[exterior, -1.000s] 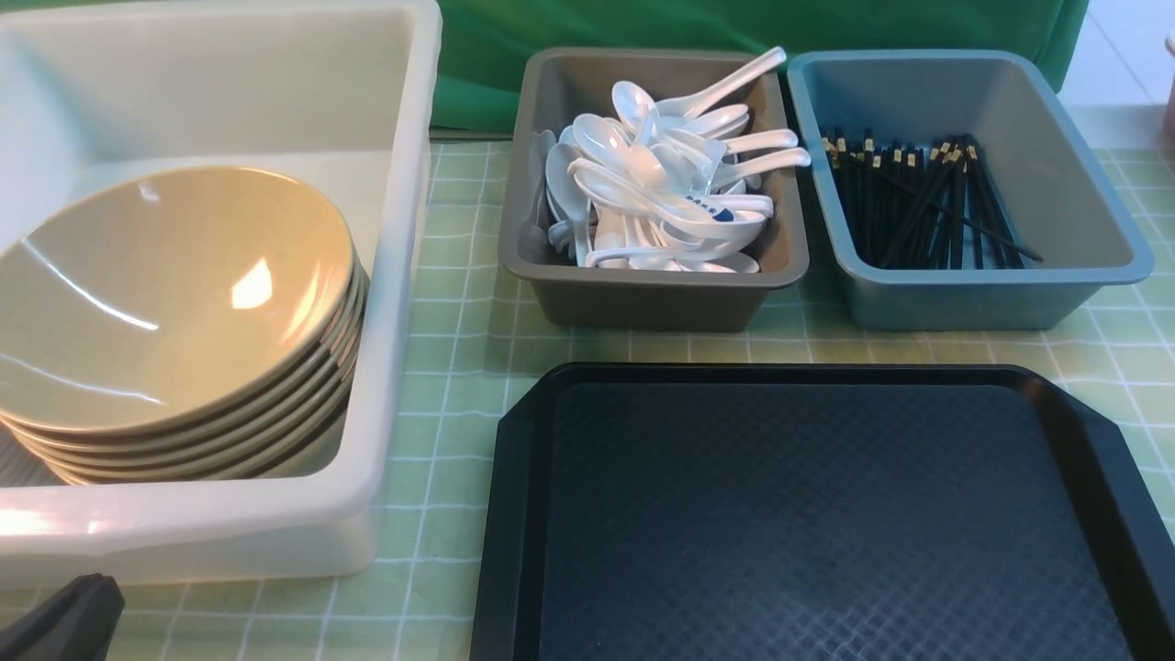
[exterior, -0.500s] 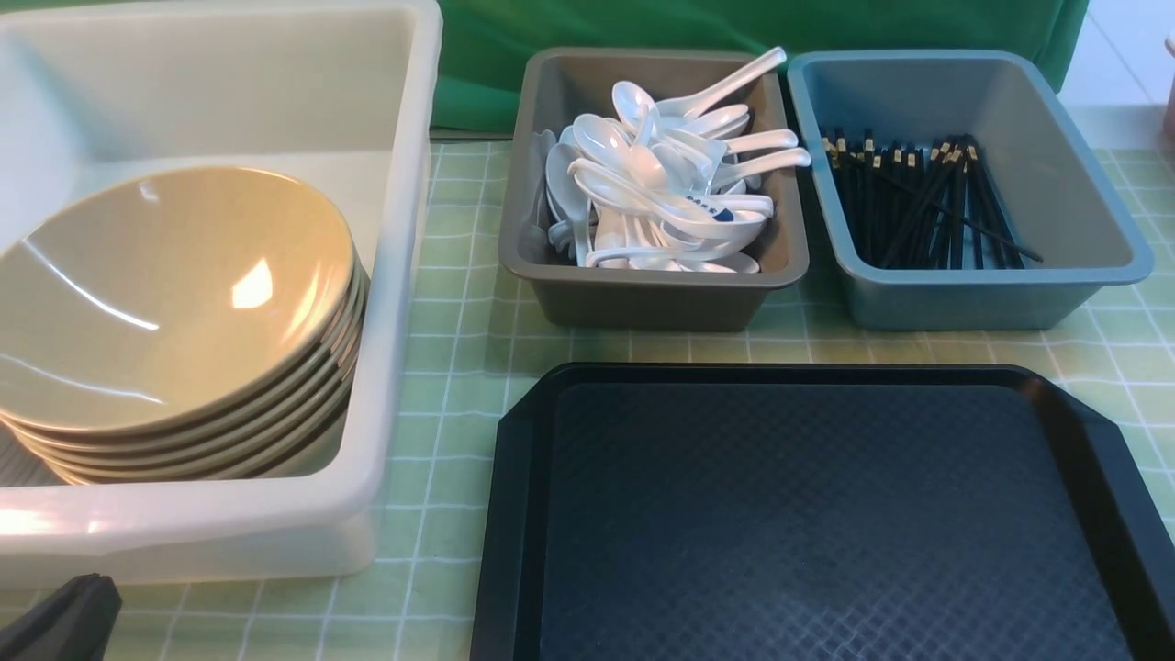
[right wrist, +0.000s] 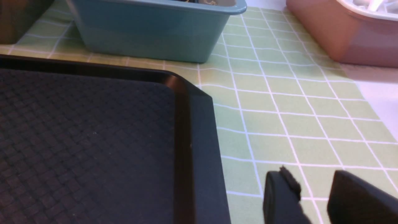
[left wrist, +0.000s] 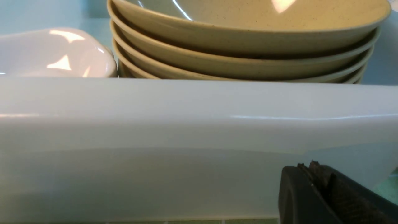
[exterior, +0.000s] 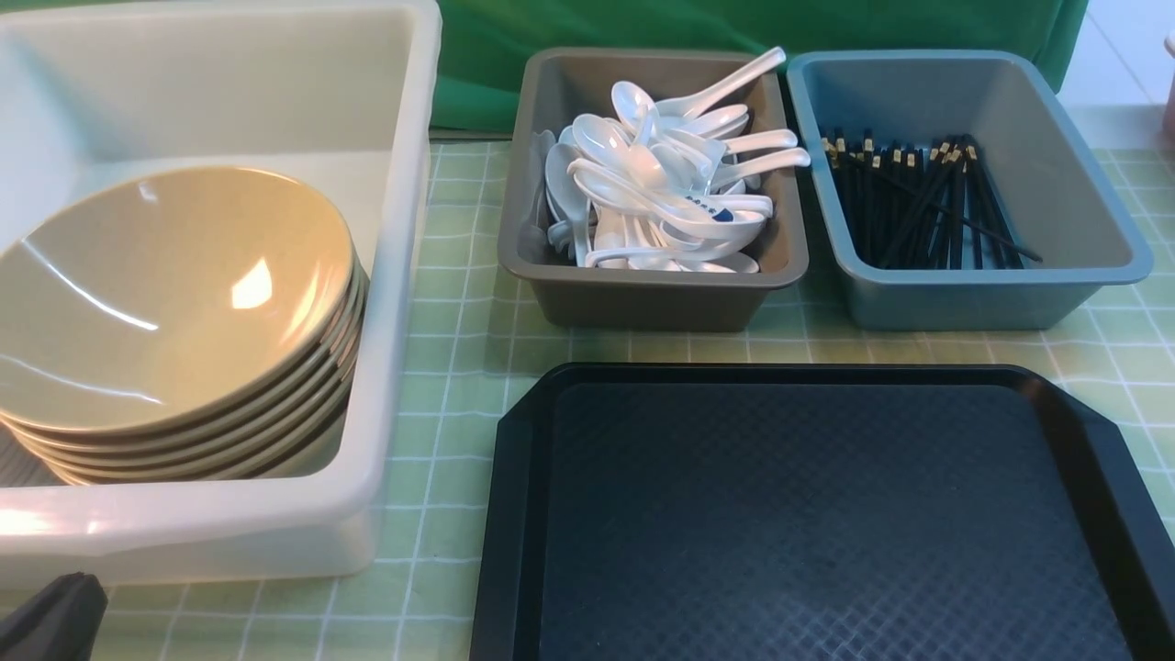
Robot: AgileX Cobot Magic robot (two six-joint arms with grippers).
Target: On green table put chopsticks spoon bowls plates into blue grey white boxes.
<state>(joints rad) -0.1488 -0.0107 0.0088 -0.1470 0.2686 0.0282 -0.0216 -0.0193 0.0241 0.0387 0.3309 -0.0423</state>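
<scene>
On the green table [exterior: 459, 303], several tan bowls [exterior: 174, 312] are stacked in the large white box [exterior: 229, 523]. In the left wrist view a white plate [left wrist: 56, 54] sits beside the bowls [left wrist: 248, 31], behind the box wall [left wrist: 186, 124]. White spoons [exterior: 661, 184] fill the grey box [exterior: 643, 294]. Black chopsticks [exterior: 918, 202] lie in the blue box [exterior: 991, 294]. My left gripper [left wrist: 306, 166] is shut and empty, low outside the white box's near wall; it shows at the bottom left corner of the front view [exterior: 50, 620]. My right gripper [right wrist: 311, 177] is open and empty above the table.
An empty black tray [exterior: 808, 514] lies in front of the grey and blue boxes; in the right wrist view its corner [right wrist: 186, 93] is just beside my right gripper. A pink tub [right wrist: 342, 37] stands past the blue box [right wrist: 149, 34]. A green cloth hangs behind.
My left gripper has drawn back a little toward the bottom left corner of the front view. Nothing else has moved.
</scene>
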